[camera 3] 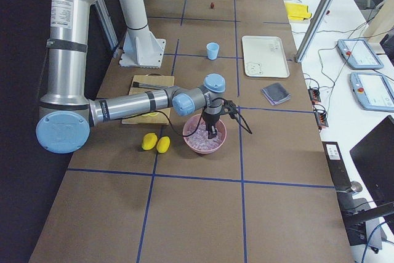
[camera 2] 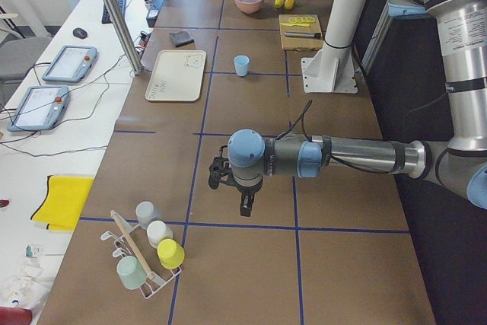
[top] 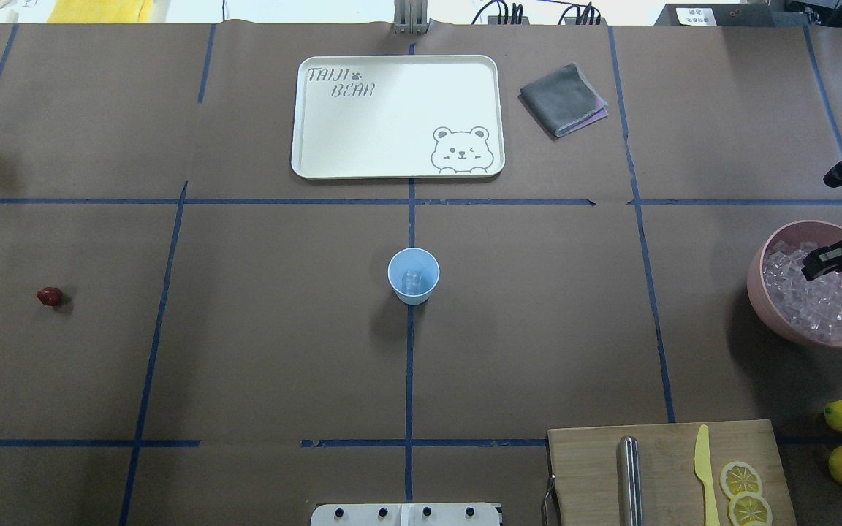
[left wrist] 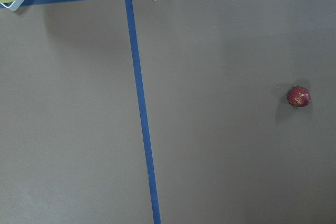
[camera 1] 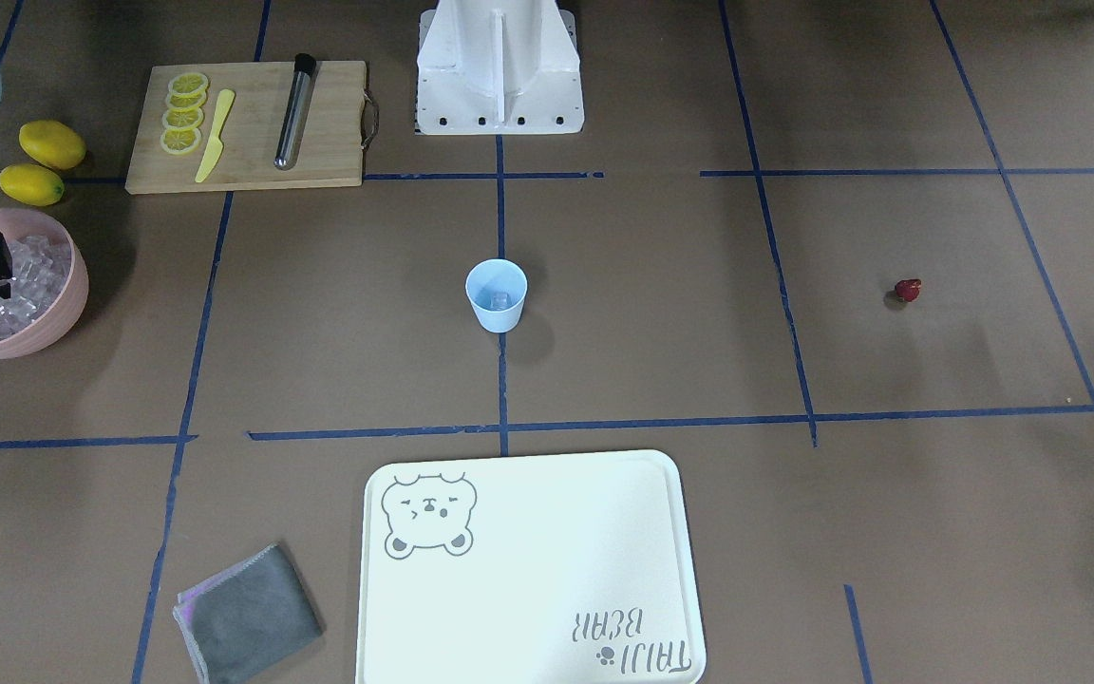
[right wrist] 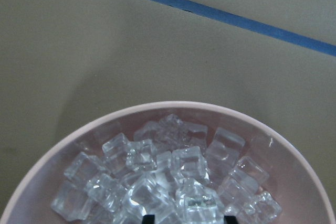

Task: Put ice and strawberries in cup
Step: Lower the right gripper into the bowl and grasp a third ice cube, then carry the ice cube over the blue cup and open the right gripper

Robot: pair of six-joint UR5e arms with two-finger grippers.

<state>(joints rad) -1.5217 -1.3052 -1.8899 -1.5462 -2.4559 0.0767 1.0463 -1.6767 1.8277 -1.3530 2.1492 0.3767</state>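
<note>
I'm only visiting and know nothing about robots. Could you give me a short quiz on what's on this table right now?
1. On which side of the robot, its left or its right, does the strawberry lie?
2. What already lies in the cup? A ice; B strawberry; C nothing.
3. True or false: the right gripper hangs open over the pink bowl.
Key: 1 left; 2 A; 3 true.

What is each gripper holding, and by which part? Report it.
Right gripper: open over the ice, holding nothing. Left gripper: holding nothing; open or closed, cannot tell.
</note>
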